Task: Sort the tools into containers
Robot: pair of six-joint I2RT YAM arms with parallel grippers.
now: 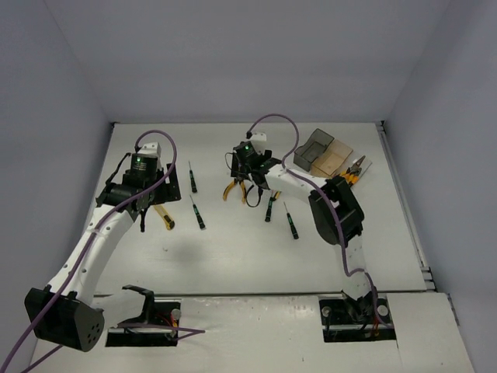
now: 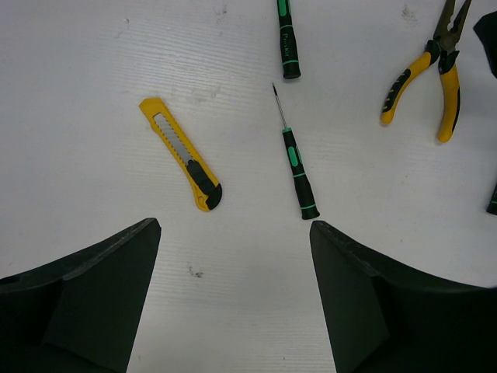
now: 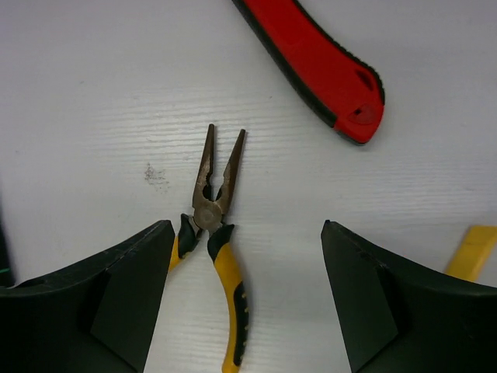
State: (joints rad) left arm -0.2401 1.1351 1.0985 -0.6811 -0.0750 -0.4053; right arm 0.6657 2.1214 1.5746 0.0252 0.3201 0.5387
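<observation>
Tools lie scattered over the white table [image 1: 233, 260], and both of your grippers hang above them with nothing held.

In your left wrist view, the left gripper [image 2: 233, 307] has its fingers [image 2: 85, 303] spread wide apart at the lower corners of the frame. Above them you see the yellow utility knife [image 2: 181, 154] lying on a slant at centre left. A black screwdriver [image 2: 296, 167] with a green band lies just right of centre, its tip toward the top. A second screwdriver [image 2: 288, 39] pokes in from the top edge. The yellow-handled pliers [image 2: 435, 81] sit at upper right, apart from the rest.

In your right wrist view, the right gripper [image 3: 247, 307] is likewise spread open. Those pliers lie flat between its fingers, nose toward the top and slightly parted, with one handle passing out of sight behind the finger at lower left. The red utility knife [image 3: 314, 62] lies at upper right, clear of the pliers. You cannot tell what the yellow sliver [image 3: 472, 250] at the right edge is.

From overhead, the bins stand in a row at upper right: dark grey bin [image 1: 314, 146], tan bin [image 1: 332, 161], clear bin [image 1: 363, 169]. Orange-handled pliers [image 1: 355, 166] appear to lie in the clear one. Two further screwdrivers [image 1: 291, 221] lie near the frame's centre.
</observation>
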